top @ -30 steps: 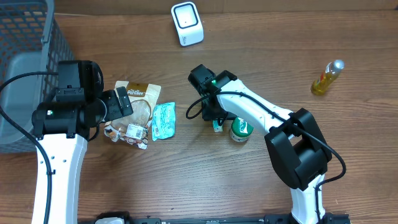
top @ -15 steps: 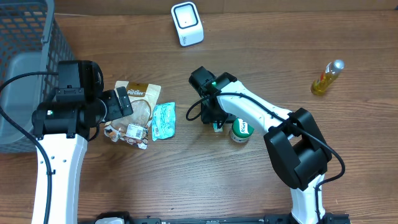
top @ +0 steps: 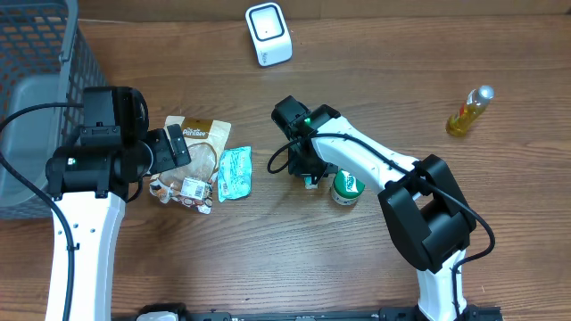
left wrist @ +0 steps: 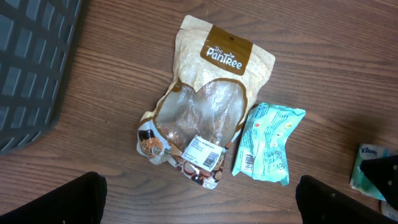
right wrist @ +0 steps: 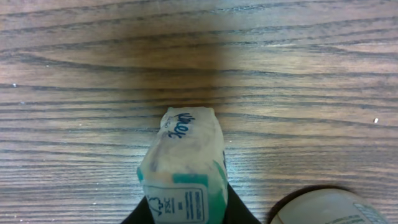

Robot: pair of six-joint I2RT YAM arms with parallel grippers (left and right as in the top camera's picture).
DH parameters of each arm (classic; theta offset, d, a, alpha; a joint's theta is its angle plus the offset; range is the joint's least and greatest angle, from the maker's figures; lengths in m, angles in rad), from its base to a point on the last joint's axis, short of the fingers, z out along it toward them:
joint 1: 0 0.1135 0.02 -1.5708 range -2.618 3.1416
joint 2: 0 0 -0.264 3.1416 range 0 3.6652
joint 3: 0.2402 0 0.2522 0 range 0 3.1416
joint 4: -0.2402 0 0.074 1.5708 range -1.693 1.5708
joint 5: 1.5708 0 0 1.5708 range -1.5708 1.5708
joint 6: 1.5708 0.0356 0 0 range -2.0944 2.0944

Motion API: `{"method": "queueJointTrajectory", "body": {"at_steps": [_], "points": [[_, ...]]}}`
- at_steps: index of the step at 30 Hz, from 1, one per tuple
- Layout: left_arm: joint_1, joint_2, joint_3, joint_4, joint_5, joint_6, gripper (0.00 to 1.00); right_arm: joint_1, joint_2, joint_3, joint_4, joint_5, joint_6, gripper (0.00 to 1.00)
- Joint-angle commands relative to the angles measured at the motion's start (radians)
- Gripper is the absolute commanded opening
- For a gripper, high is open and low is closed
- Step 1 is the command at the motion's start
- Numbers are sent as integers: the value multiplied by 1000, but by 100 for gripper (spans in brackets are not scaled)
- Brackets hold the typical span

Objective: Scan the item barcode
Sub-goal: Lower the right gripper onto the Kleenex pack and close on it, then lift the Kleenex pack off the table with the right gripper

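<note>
From overhead, the right tool [top: 309, 176] sits at desk centre, over the tissues [top: 311, 183], with the can [top: 345, 187] just beside it at 4 o'clock. The arm has hardly shifted over the last second. What has changed is the tool, whose jaws have drawn in on the tissues. The scanner [top: 268, 34] stands well apart, toward 11 o'clock from that tool, and the bottle [top: 469, 111] lies far off at 2 o'clock. At 9 o'clock the left tool [top: 178, 148] hangs over the pouch [top: 198, 147] and the packet [top: 235, 172], beside the basket [top: 36, 89].

In the left wrist view, the left tool is spread wide and grips nothing. Its fingers [left wrist: 81, 199] show only at the bottom corners. The pouch and packet lie flat on the desk [left wrist: 323, 56] between them, both untouched.

In the right wrist view, the tissues stand on edge, pinched between the two dark fingers [right wrist: 138, 218] at 6 o'clock. We read the right tool as clenched on the tissues, which appear to be on the wood and not yet lifted. The can's side peeks in at 5 o'clock. Print shows on the near end, but we cannot make out a barcode there.

We judge the grasp as just made, so what remains is lifting the tissues clear of the can and carrying them to the scanner.
</note>
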State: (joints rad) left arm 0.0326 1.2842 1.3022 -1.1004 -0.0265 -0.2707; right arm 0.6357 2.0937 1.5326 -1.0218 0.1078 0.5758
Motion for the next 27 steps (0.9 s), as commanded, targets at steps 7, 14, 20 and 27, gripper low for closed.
{"method": "queueJointTrajectory", "body": {"at_steps": [7,14,20,27], "points": [[-7,3,10,1,-6,9,99,0,-12,-8,3,-1,1,44],[-7,3,10,1,-6,9,99,0,-12,-8,-4,-5,1,9],[-7,3,10,1,-6,9,100,0,-12,-8,0,-5,0,32],[-7,3,10,1,-6,9,99,0,-12,-8,38,-5,0,41]]}}
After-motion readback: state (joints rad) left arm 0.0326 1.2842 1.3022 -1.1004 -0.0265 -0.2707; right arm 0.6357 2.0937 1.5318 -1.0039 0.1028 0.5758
